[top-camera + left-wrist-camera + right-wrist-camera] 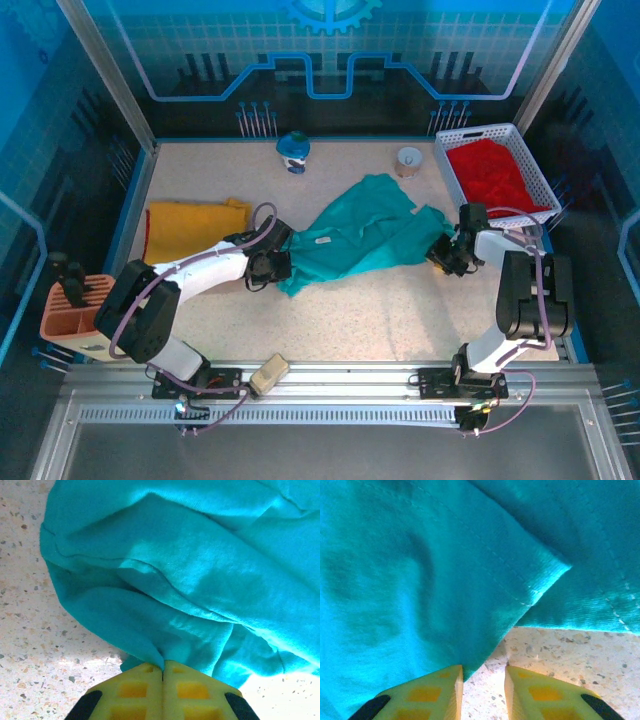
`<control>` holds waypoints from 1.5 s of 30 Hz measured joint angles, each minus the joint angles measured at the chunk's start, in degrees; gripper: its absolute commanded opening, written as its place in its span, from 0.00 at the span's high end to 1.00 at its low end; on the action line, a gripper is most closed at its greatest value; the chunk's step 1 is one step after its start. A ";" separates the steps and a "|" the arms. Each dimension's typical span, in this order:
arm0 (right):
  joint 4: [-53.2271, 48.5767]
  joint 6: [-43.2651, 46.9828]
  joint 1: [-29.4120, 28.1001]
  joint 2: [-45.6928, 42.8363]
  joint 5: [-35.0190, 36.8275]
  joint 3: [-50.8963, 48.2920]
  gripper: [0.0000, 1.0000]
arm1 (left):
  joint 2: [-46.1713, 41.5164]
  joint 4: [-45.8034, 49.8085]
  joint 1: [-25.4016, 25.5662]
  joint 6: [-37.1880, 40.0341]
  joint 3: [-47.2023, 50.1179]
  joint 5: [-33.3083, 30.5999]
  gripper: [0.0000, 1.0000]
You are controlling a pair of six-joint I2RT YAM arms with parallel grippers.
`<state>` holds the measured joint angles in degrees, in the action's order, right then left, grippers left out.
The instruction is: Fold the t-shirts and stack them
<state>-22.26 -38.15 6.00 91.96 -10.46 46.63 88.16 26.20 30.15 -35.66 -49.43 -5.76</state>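
Middle shirt (365,235) sprawls across the centre of the table (380,320), running near-left to far-right. The left gripper (268,265) is at its near-left end and the right gripper (447,255) at its right edge. Over on the left lies a second shirt (190,228), just beyond the left arm. In the far-right corner is a basket (478,131) with a third shirt (495,175) in it. A cup (408,160) sits just left of the basket, with a toy (293,152) further left along the far edge.

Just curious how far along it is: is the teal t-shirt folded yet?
Not folded: the teal t-shirt lies rumpled in a loose, uneven strip on the table.
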 measured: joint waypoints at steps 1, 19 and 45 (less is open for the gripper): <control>0.02 0.00 0.00 0.00 0.02 0.00 0.72 | 0.00 0.00 0.00 0.00 0.00 0.02 1.00; 6.34 -0.13 -0.44 2.27 1.11 4.83 0.84 | -0.02 0.00 0.00 0.02 0.02 0.04 1.00; -0.28 1.57 -0.46 -8.72 1.51 3.17 1.00 | -1.01 0.22 0.00 0.02 0.07 0.94 1.00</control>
<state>-22.55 -36.58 5.54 83.24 -8.95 49.80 87.15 26.41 30.15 -35.64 -49.36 -4.82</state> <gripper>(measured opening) 0.060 0.050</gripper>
